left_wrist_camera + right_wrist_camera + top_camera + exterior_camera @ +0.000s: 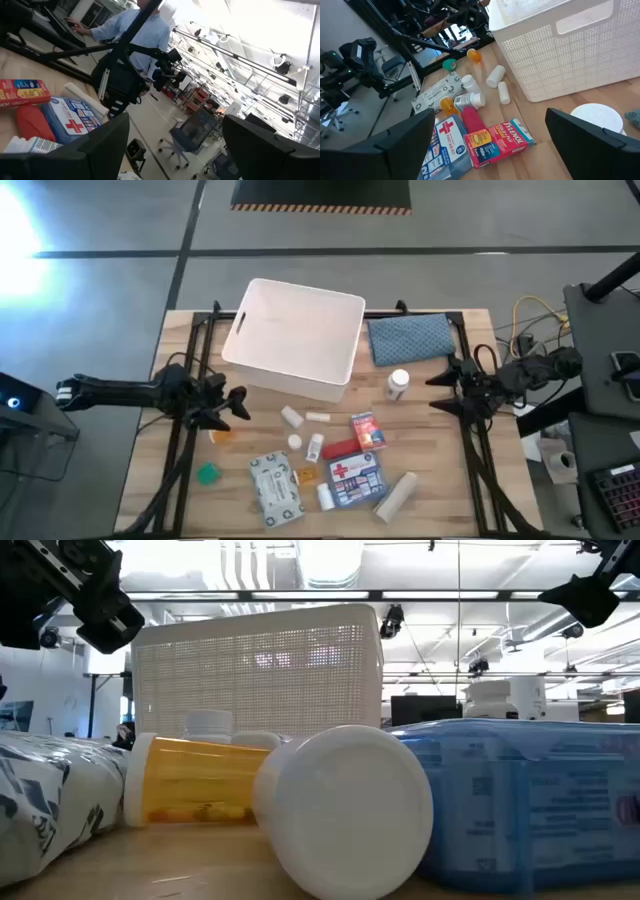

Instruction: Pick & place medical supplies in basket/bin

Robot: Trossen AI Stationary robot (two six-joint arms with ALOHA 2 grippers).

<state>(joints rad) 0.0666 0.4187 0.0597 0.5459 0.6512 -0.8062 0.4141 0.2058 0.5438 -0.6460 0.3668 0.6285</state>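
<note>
The white bin (295, 335) stands at the table's far middle, empty as far as shows. The supplies lie loose on the table in front of it: white pill bottles (291, 417), an orange vial (220, 435), a green cube (207, 474), a white pack (275, 488), a red tube (340, 448), a red box (367, 430), the red-cross pouch (357, 478) and a gauze roll (396, 495). Another white bottle (398, 384) stands upright near the bin's right side. My left gripper (240, 404) hovers open left of the supplies. My right gripper (434, 392) hovers open right of the upright bottle.
A blue-grey patterned cloth (410, 338) lies to the right of the bin. Black frame rails (190, 370) run along both sides of the table. A person in a blue shirt (135, 30) sits beyond the table's right side.
</note>
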